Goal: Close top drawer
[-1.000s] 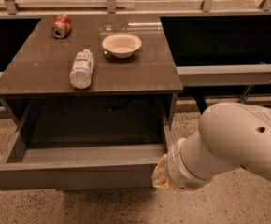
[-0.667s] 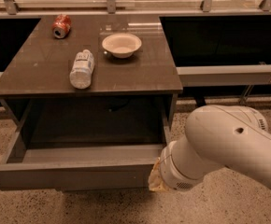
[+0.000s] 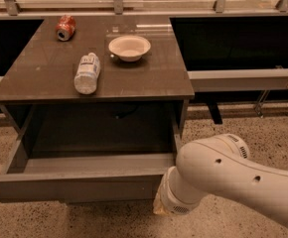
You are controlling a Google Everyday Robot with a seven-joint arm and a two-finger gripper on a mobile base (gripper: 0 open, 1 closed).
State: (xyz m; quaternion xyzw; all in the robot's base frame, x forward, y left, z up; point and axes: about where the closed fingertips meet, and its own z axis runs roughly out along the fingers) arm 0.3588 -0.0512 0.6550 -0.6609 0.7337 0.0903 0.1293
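The top drawer (image 3: 74, 185) is a wide grey drawer pulled far out of the cabinet, and its deep dark box looks empty. Its plain flat front faces me at the lower left. My white arm (image 3: 223, 175) comes in from the lower right. My gripper (image 3: 157, 206) is at the end of the arm, by the right end of the drawer front and just below it. Only a tan stub of it shows past the wrist. I cannot tell whether it touches the front.
On the grey cabinet top (image 3: 154, 78) lie a clear plastic bottle (image 3: 87, 72) on its side, a white bowl (image 3: 129, 47) and a red can (image 3: 65, 27) on its side. Dark open shelving flanks the cabinet. Speckled floor lies at the right.
My arm has moved left and lower, bringing its wrist nearer the drawer front's right end. The drawer stands as far out as before.
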